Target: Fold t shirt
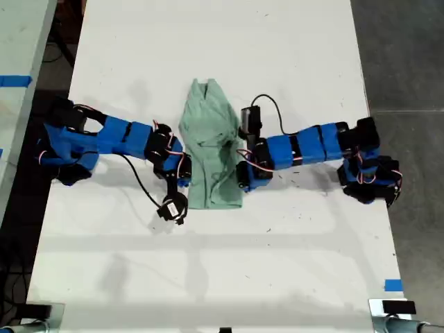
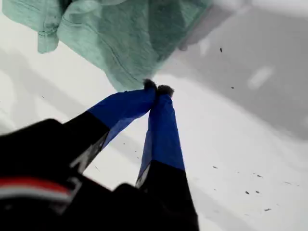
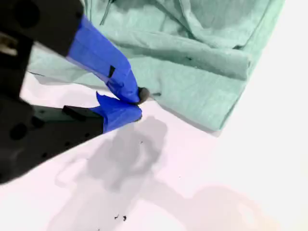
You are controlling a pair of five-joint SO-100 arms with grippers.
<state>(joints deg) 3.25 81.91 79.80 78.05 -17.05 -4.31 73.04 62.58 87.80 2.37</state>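
White desk [image 1: 222, 277] fills the exterior view, bare on its near part except for a small blue tape mark [image 1: 393, 285] at the near right edge. Further in, two blue-and-black arms reach toward the middle, one from the exterior view's left [image 1: 104, 139] and one from its right [image 1: 312, 147]. Each ends at a side edge of the t shirt [image 1: 211, 149]; the wrist views do not settle which arm is which.

Pale mint-green and wrinkled, the t shirt lies flat on the middle of the desk between the two arms. It is gathered into a narrow strip running from near to far, its near hem squared off and its far end tapering to a point.

My first gripper [image 2: 157, 89] has its blue fingers [image 2: 163, 130] closed tip to tip, the tips just at a hanging corner of the t shirt [image 2: 120, 38]; I cannot tell whether any cloth is caught between them. My second gripper [image 3: 137, 103] has its fingers [image 3: 103, 53] drawn almost together right at the edge of the t shirt [image 3: 202, 82], one finger over the cloth and the other low by the desk [image 3: 192, 192], and whether the edge is pinched is not clear
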